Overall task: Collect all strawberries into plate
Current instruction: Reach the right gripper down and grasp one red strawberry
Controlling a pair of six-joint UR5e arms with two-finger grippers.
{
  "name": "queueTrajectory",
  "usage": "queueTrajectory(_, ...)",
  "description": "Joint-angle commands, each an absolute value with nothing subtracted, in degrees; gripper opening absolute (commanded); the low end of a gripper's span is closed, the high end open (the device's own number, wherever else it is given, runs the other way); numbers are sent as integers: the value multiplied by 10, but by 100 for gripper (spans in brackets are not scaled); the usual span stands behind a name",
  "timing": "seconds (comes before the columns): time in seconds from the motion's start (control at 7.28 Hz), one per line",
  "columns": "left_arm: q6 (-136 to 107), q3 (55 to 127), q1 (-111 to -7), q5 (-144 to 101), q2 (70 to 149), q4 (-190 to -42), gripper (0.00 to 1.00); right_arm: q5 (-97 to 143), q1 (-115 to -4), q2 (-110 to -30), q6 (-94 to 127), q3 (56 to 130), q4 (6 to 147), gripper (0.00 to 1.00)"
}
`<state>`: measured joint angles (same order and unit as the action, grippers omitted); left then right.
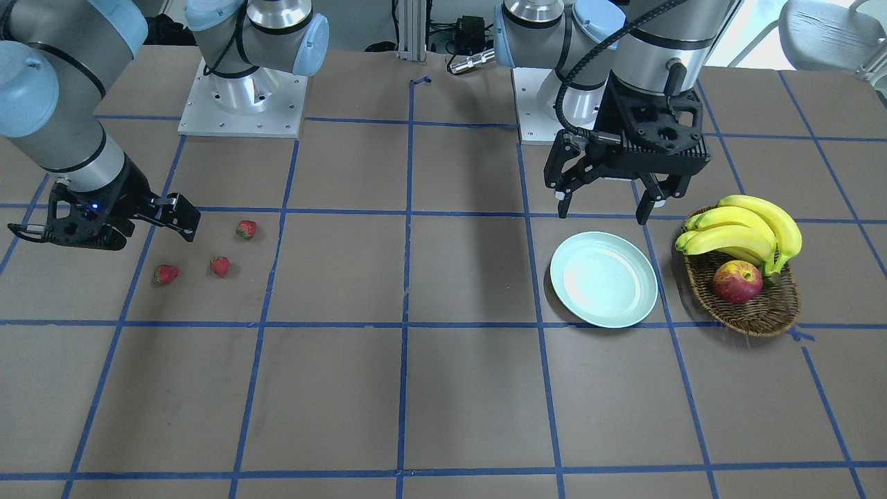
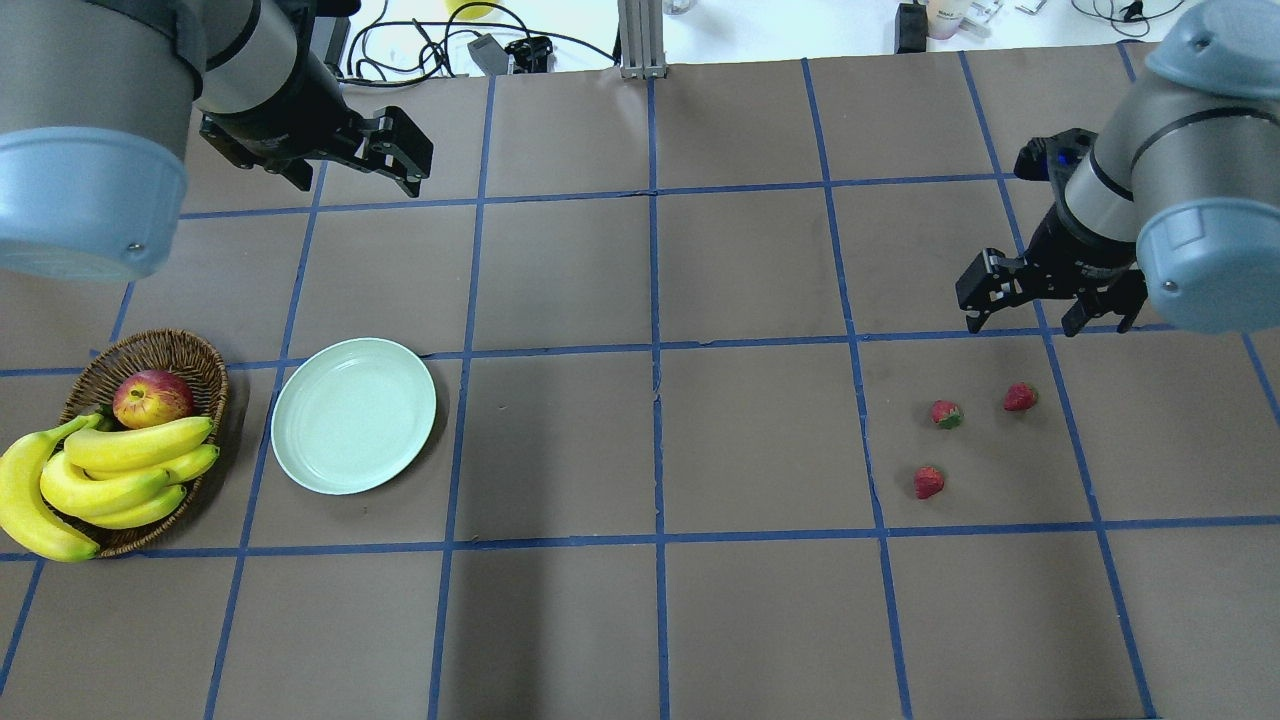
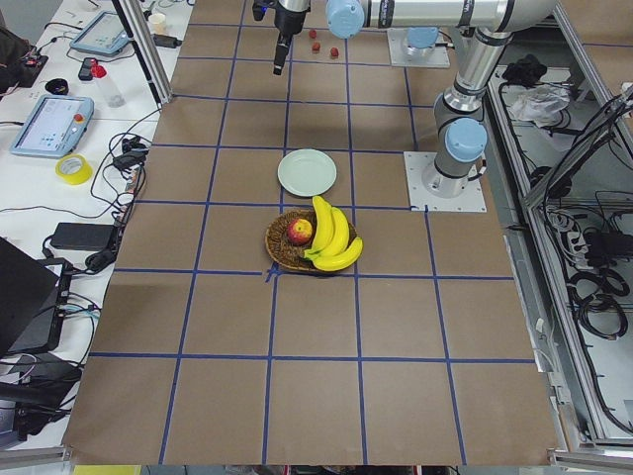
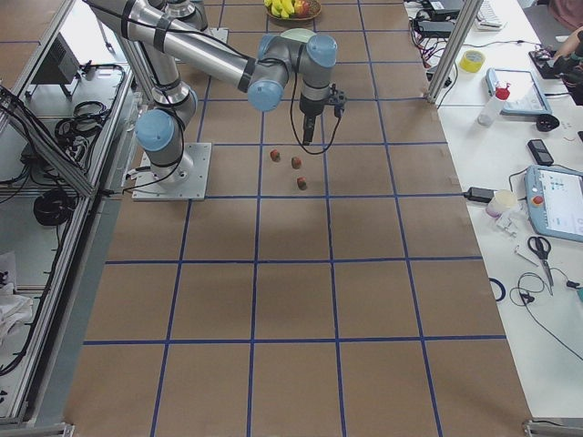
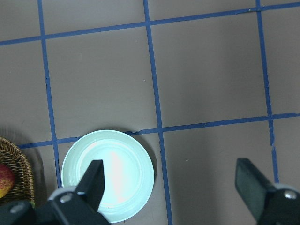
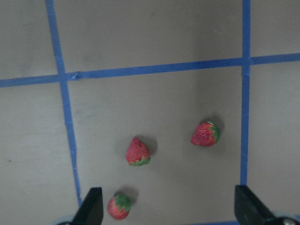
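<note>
Three red strawberries lie close together on the brown table, on my right side. The right wrist view shows all three strawberries below the camera. My right gripper hovers open just beyond them, holding nothing. The pale mint plate sits empty on my left side. Above its far rim hangs my left gripper, open and empty, with the plate under its left finger.
A brown wicker basket with a bunch of bananas and a red-yellow apple stands right beside the plate. Blue tape lines grid the table. Both arm bases stand at the robot's edge.
</note>
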<state>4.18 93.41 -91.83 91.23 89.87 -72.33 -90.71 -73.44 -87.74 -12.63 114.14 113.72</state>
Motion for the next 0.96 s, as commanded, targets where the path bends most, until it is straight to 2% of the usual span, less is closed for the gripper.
queueTrajectory(0.0, 41, 934, -918, 912, 899, -723, 100, -909, -685, -860, -190, 1296, 1385, 100)
queueTrajectory(0.27, 40, 934, -918, 912, 899, -723, 100, -897, -664, -797, -218, 1322, 1448, 100)
queueTrajectory(0.69, 40, 934, -918, 912, 899, -723, 100, -903, -662, -767, -218, 1295, 1469, 87)
queueTrajectory(0.82, 40, 934, -918, 912, 900, -723, 100, -904, -662, -764, -218, 1295, 1469, 78)
